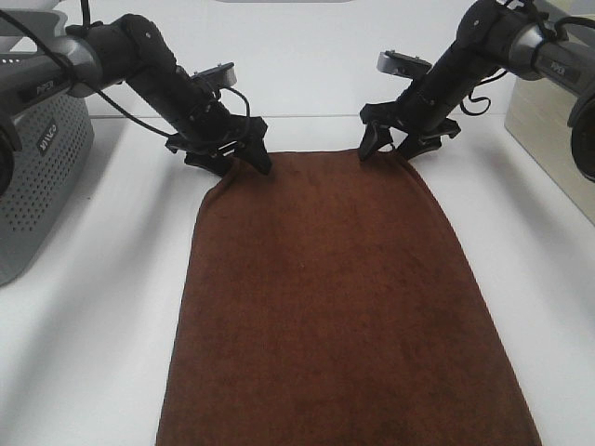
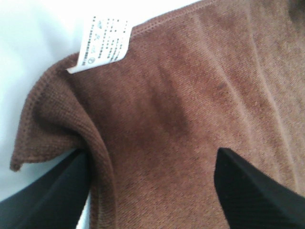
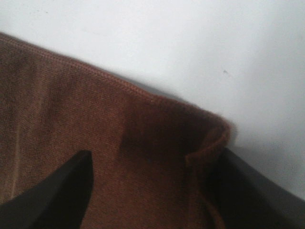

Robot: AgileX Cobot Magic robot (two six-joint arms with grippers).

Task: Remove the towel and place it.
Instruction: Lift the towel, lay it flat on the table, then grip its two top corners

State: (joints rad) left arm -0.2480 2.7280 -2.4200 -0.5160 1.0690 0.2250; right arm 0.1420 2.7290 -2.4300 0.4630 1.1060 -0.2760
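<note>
The dark reddish-brown towel [image 1: 339,307] lies flat on the white table [image 1: 93,353], its near end running off the front of the exterior high view. My left gripper [image 1: 242,167] is open and straddles the towel's far left corner. In the left wrist view [image 2: 152,191] the cloth [image 2: 190,105] lies between the fingers, with the white tag [image 2: 102,43] at the hem and the corner ruffled up against one finger [image 2: 47,200]. My right gripper [image 1: 389,151] is open over the far right corner. In the right wrist view [image 3: 152,191] the curled corner [image 3: 209,143] rests against one finger [image 3: 257,191].
A grey perforated basket [image 1: 37,158] stands at the left edge of the table. A beige box [image 1: 553,139] stands at the right edge. Bare white table shows on both sides of the towel and behind it.
</note>
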